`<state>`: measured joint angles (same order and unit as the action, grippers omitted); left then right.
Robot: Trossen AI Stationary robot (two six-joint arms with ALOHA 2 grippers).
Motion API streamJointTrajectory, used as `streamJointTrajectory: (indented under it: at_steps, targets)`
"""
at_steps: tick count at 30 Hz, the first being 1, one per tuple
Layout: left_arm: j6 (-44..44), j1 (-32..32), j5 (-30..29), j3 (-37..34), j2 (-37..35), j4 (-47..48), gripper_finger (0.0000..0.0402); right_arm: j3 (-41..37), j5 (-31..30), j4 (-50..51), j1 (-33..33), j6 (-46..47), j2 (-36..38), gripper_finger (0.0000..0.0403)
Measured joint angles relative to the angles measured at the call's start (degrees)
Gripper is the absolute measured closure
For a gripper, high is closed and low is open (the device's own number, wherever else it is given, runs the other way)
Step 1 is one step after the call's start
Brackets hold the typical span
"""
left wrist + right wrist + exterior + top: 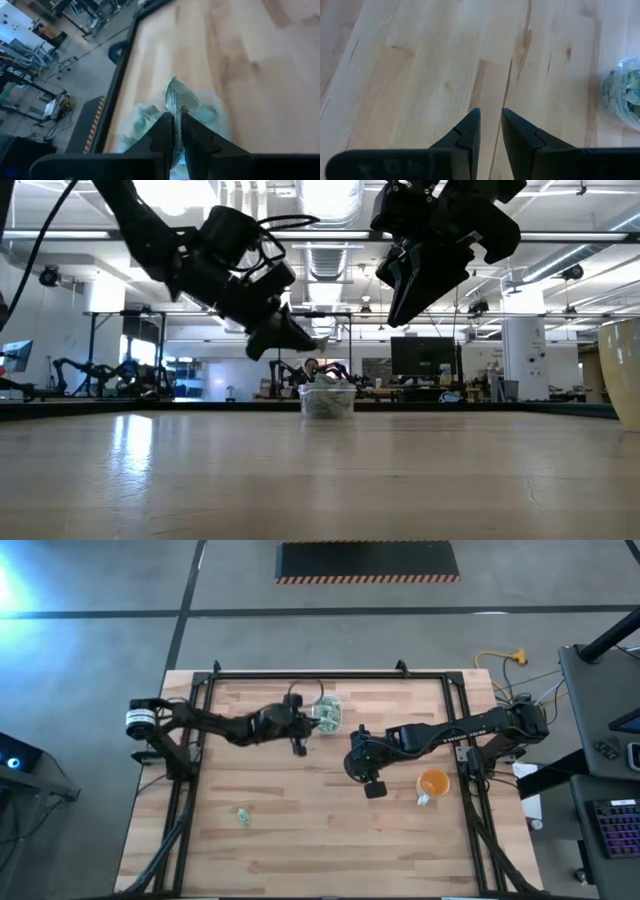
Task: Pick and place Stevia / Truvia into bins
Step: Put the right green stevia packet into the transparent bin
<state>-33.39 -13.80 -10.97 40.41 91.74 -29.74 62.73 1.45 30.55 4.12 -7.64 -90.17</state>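
Pinching a sweetener packet (176, 100) above the clear tub (328, 714), the left hand (176, 131) hovers; the right hand (490, 131), slightly spread, hangs empty nearby.

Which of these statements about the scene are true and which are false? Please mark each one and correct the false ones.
1. The left gripper holds a sweetener packet between its fingers. True.
2. The clear plastic tub is empty. False: it already holds green and white packets.
3. One sweetener packet lies alone on the wooden table, far from the tub. True.
4. The right gripper holds a packet. False: nothing is between its fingers; it hangs above bare wood.
5. The orange cup stands beside the left arm. False: it stands near the right arm.
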Motion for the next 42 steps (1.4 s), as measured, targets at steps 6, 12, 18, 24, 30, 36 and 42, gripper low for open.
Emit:
streamJointTrajectory:
  at_steps: [6,12,18,24,30,36,42]
  targets:
    - [0.1,-6.5,8.6,3.7,0.0,0.3,0.0382,-0.1,0.0,0.0,-0.1,-0.1,0.0,0.0335]
    - [2.9,-10.2,13.7,6.9,0.0,0.2,0.0382,-0.2,0.0,0.0,-0.1,-0.5,0.0,0.0335]
    - [3.1,-12.4,18.1,10.1,2.8,2.0,0.0382,-0.2,0.0,-0.3,-0.1,-0.5,0.0,0.0335]
    - [3.5,-14.0,19.1,15.4,7.7,10.2,0.0382,-0.5,0.0,-0.6,-0.1,-0.5,0.0,0.0335]
    - [5.5,-16.0,22.7,22.6,13.2,18.7,0.0382,-0.6,0.0,-0.7,-0.1,-0.9,0.0,0.0335]
    - [7.6,-17.4,24.7,26.5,15.1,25.5,0.0382,-0.8,0.0,-0.7,-0.1,-1.2,0.0,0.0335]
    - [11.3,-18.8,29.3,26.9,15.1,27.1,0.0382,-1.1,0.0,-0.9,-0.1,-1.7,0.0,0.0335]
